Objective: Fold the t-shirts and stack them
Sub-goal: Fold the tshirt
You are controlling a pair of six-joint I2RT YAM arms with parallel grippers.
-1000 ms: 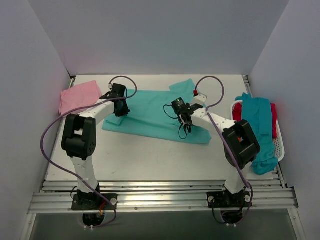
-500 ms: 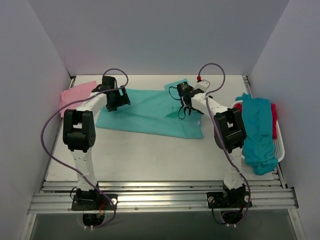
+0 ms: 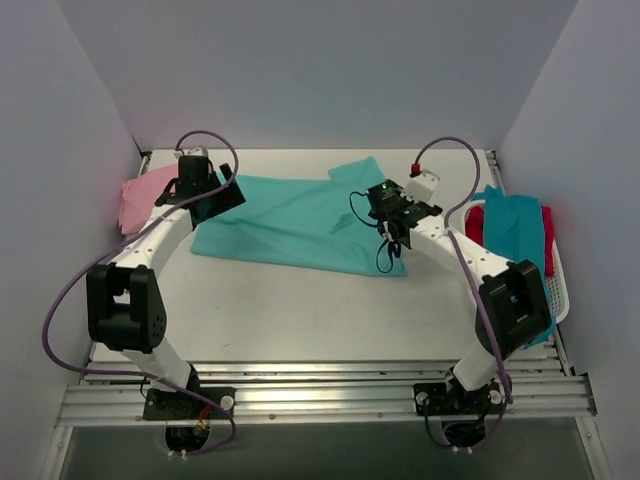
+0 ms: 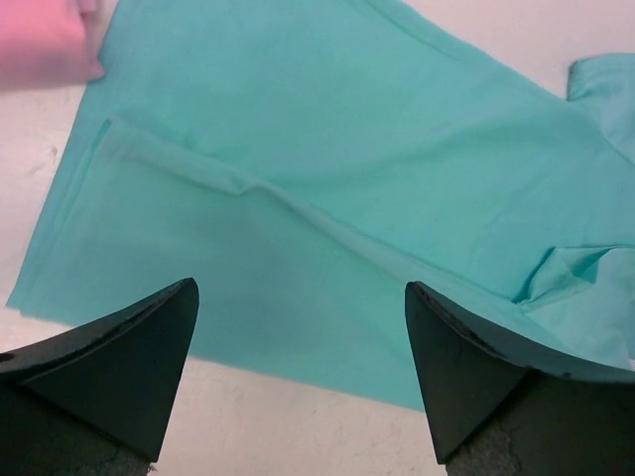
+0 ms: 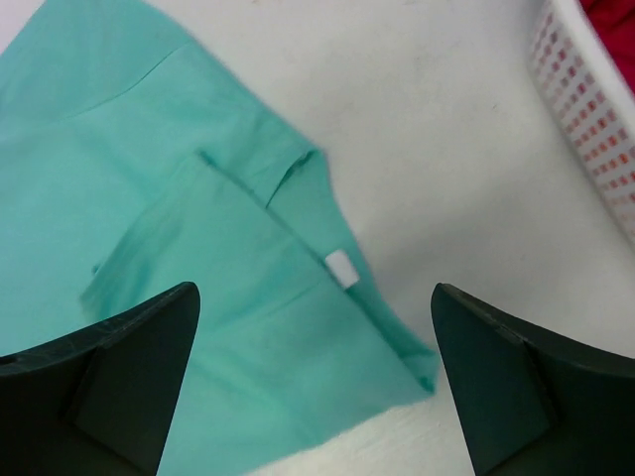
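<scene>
The mint-teal t-shirt (image 3: 300,220) lies flat, folded lengthwise, across the back of the table. Its white neck label (image 5: 340,267) shows near its right end. My left gripper (image 3: 212,196) hovers open over the shirt's left end, and in the left wrist view the left gripper (image 4: 298,288) has nothing between its fingers. My right gripper (image 3: 392,218) hangs open above the shirt's right end, and the right gripper (image 5: 315,288) is empty too. A folded light pink t-shirt (image 3: 140,195) lies at the far left, touching the mint one's corner (image 4: 40,40).
A white plastic basket (image 3: 560,290) stands at the right edge, its wall (image 5: 585,109) close to my right gripper. A darker teal-blue t-shirt (image 3: 520,260) hangs over it, with a red one (image 3: 548,240) beneath. Grey walls close in the back and both sides.
Both grippers have gone from shut to open and let go of the mint-teal t-shirt. The shirt now rests on the table, and both arms have lifted and drawn apart toward its ends.
</scene>
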